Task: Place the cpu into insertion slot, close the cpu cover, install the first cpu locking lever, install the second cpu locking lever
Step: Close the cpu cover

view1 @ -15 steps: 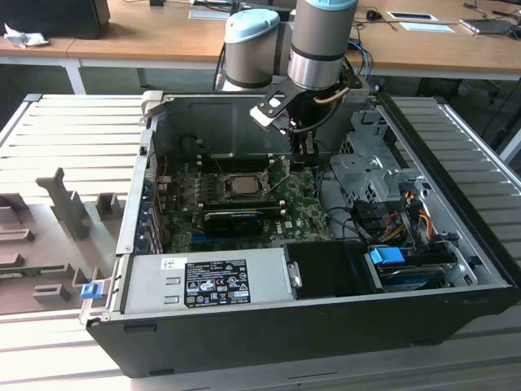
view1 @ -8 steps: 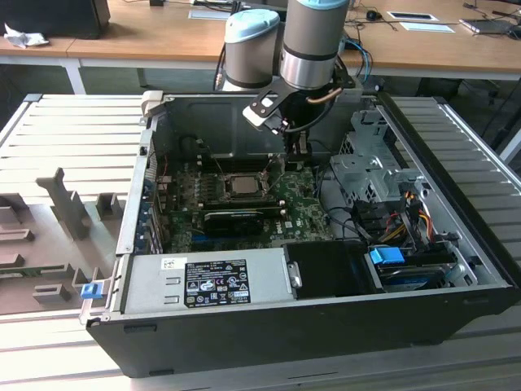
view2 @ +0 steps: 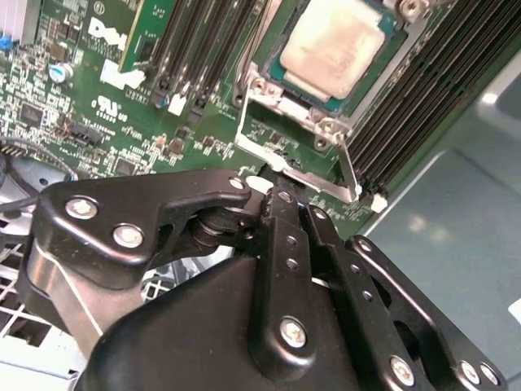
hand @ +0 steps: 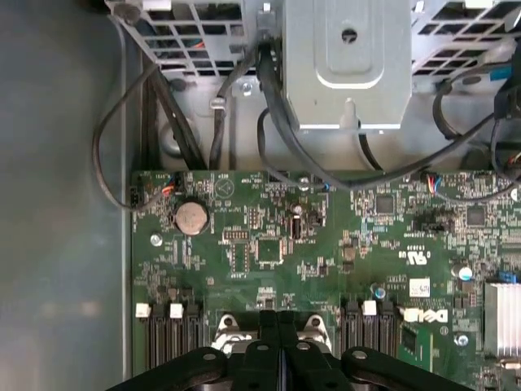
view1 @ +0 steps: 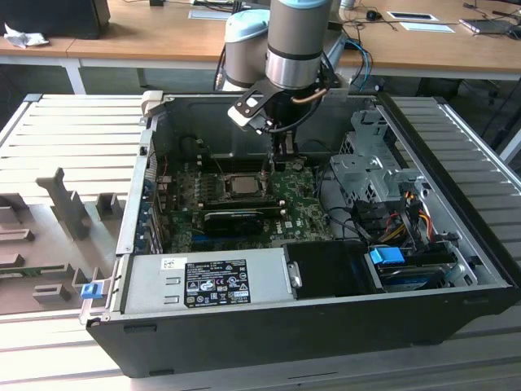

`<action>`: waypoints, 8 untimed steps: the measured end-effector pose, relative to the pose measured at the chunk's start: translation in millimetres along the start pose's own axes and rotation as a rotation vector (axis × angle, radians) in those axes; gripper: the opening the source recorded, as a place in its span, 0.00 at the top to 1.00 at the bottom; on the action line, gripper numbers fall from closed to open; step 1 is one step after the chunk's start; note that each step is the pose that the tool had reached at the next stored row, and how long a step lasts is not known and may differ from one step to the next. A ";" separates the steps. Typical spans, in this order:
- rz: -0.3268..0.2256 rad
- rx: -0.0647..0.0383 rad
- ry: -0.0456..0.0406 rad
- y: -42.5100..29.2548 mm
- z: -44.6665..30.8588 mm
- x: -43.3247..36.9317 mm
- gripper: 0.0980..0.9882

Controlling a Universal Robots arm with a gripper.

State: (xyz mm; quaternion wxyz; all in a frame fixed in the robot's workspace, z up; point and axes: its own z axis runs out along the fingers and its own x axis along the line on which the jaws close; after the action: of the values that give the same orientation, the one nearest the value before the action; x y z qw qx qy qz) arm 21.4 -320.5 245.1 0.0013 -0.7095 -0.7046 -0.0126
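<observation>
CPU (view2: 330, 45): pale silver-beige square with a smudged top, lying flat in the insertion slot (view2: 262, 81).
CPU cover (view2: 326, 184): thin silver frame, apparently raised open at the slot's edge.
Tool (view2: 281, 181): fingers pressed together, tip at the cover's free edge.
Technique: press the cover down evenly and squarely, avoiding the locking lever (view2: 348, 167).

Soft, even room light in the exterior view, with no hard shadows on the ribbed grey tabletop (view1: 73, 138). The inside of the computer case (view1: 212, 134) is dimmer, shaded under the arm. In the second wrist view the cpu (view2: 334, 45) looks a bit washed out and the grey case panel (view2: 456, 244) has hazy bright reflections. The black gripper (view2: 275, 177) is a dark mass with tiny screw glints. In the first wrist view the motherboard (hand: 326, 261) is evenly lit.
</observation>
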 end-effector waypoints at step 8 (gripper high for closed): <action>0.000 0.000 0.0000 -11.3 -0.2 -0.1 0.99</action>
State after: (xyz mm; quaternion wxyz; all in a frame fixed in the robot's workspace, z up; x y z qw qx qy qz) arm 10.1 -320.5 245.1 0.0012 -0.7095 -0.7046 -0.0125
